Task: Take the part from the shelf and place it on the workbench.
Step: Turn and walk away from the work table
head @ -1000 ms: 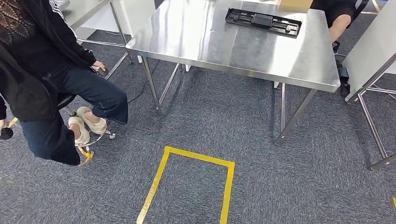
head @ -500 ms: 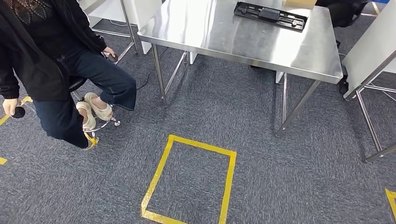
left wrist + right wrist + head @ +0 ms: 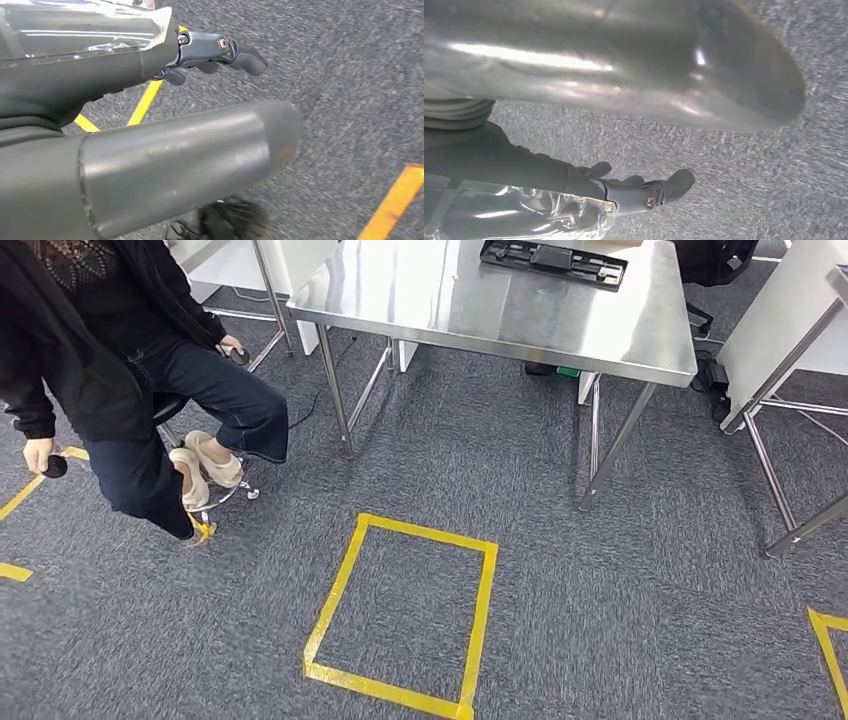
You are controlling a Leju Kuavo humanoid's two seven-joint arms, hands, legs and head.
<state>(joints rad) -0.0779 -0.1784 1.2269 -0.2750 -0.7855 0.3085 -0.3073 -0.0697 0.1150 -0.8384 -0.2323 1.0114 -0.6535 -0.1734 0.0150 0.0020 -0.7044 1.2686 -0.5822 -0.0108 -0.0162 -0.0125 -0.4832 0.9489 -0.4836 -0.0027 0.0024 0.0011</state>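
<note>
Head view shows a steel table (image 3: 520, 310) ahead, with a long black part (image 3: 553, 261) lying at its far edge toward the right corner, long axis running along that edge. No shelf can be made out. Left hand (image 3: 210, 52) hangs over carpet near yellow tape (image 3: 145, 102), fingers loosely curled, holding nothing. Right hand (image 3: 644, 192) hangs likewise over carpet, holding nothing. Both are well apart from the part, which lies forward and slightly right, so the right arm is probably nearer. A seated person (image 3: 110, 370) is beside the table's left side.
</note>
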